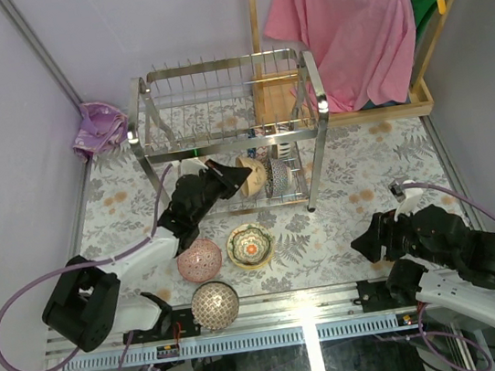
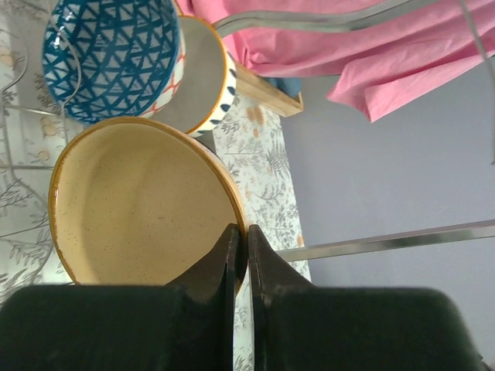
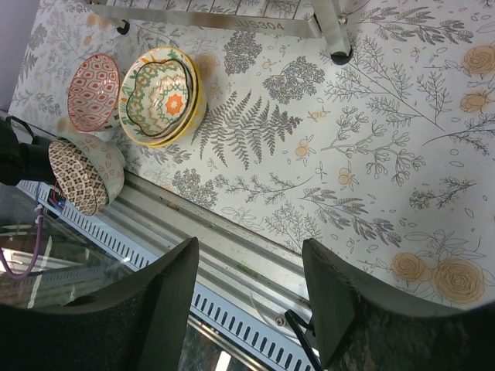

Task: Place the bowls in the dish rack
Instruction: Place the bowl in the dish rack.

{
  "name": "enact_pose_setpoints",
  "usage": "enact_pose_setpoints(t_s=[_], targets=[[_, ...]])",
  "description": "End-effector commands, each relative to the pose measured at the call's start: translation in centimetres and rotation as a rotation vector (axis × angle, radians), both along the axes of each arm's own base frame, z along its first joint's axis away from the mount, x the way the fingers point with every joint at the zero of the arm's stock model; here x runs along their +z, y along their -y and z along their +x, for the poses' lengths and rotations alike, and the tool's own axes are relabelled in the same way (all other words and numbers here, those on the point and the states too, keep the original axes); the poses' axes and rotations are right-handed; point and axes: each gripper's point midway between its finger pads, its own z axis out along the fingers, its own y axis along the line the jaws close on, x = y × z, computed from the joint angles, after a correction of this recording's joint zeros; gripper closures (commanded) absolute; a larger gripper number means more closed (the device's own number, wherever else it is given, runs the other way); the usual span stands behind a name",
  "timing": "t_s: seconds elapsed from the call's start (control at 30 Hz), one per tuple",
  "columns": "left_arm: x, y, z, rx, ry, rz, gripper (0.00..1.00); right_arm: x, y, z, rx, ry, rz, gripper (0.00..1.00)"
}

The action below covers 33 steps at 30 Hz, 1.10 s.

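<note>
The left gripper (image 2: 246,246) is closed tight on the rim of a cream bowl (image 2: 139,201) with an orange edge. 1 finger is on the inside of the bowl and 1 is on the outside. The bowl is held in the air on its side over the low shelf of the dish rack (image 1: 226,133). Just past the jaws, behind the cream bowl, stands a blue bowl with triangles (image 2: 112,54). A white bowl with blue dots (image 2: 207,73) leans right next to it. A pink shirt (image 2: 371,46) hangs far beyond the jaws.

The right gripper (image 3: 247,297) is open, and nothing is between its 2 fingers. It hangs over the near edge of the flowery table (image 3: 371,154), well apart from the rack.

3 more bowls sit on the table, ahead of these jaws and off to their left. They are a pink bowl (image 3: 93,91), a yellow bowl with an orange flower inside (image 3: 162,94) and a brown dotted bowl (image 3: 83,174). The pink and yellow bowls sit close together. The brown one is nearest the table edge.
</note>
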Motion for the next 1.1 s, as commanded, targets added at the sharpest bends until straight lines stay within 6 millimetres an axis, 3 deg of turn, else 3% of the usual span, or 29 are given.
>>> enact_pose_setpoints(t_s=[0.0, 0.37, 0.73, 1.07], targets=[[4.5, -0.3, 0.2, -0.010, 0.106, -0.034, 1.00, 0.1, -1.1, -0.9, 0.084, -0.016, 0.018, 0.37], [5.8, -2.4, 4.7, 0.175, 0.173, -0.020, 1.00, -0.1, -1.6, -0.7, 0.092, -0.021, 0.016, 0.37], [3.7, -3.4, 9.7, 0.200, 0.168, -0.087, 1.00, -0.1, -1.3, -0.7, 0.097, -0.016, -0.006, 0.37], [4.4, -2.0, 11.7, 0.112, 0.212, -0.174, 1.00, -0.2, -1.5, -0.6, 0.106, -0.016, -0.021, 0.37]])
